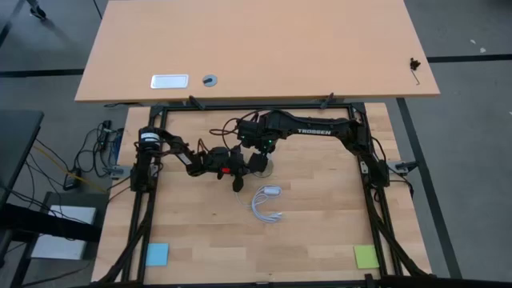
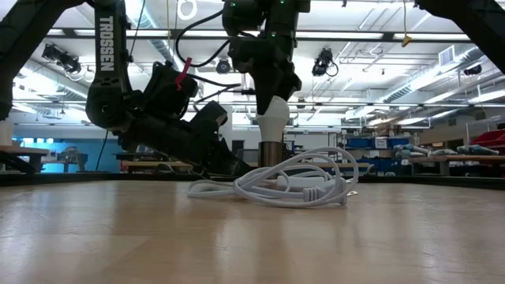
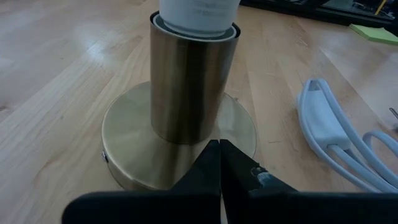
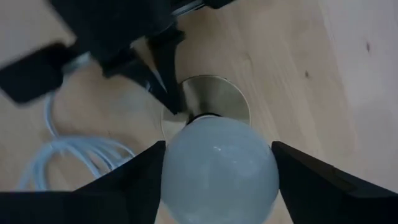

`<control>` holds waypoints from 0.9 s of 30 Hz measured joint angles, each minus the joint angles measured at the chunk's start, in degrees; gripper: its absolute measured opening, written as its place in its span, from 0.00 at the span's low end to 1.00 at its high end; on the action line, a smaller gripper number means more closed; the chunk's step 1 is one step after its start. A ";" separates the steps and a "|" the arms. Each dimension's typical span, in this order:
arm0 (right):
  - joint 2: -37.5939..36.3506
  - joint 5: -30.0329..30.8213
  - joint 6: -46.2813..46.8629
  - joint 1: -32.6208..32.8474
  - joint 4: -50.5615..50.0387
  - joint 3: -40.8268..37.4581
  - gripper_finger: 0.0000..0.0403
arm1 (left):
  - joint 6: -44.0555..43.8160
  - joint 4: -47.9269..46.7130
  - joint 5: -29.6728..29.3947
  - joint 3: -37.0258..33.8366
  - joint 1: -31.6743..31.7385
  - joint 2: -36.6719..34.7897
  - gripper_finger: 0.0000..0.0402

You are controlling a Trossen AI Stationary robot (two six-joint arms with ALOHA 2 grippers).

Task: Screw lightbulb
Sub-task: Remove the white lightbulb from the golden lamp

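White lightbulb [image 4: 214, 165] sits clamped between the right gripper [image 4: 214, 171] fingers above the brass socket [image 3: 186, 93]; left gripper [image 3: 219, 163], fingers closed together, presses on the socket base

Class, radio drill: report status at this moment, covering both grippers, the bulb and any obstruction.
Right gripper shut on lightbulb, bulb seated in socket. Left gripper shut, fingertips pressing on the socket base. White cord coiled beside, not in the way.

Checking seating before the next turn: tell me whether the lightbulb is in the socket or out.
In: the lightbulb sits upright in the brass socket, held by the right end effector.
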 joint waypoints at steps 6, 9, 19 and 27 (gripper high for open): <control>0.00 -0.04 -18.85 0.07 -0.18 0.03 0.65 | 0.00 0.10 0.00 -0.18 0.00 0.00 0.00; 0.00 -0.04 -31.73 0.49 -0.31 0.03 0.67 | 0.00 0.08 0.00 -0.18 0.02 0.00 0.00; 0.15 4.78 -40.87 4.00 -2.40 1.67 0.75 | 0.07 0.81 0.17 -0.21 0.00 -0.02 0.00; 0.00 4.52 -34.04 4.57 -4.00 7.71 0.76 | 0.21 2.62 0.39 -0.42 -0.80 0.26 0.00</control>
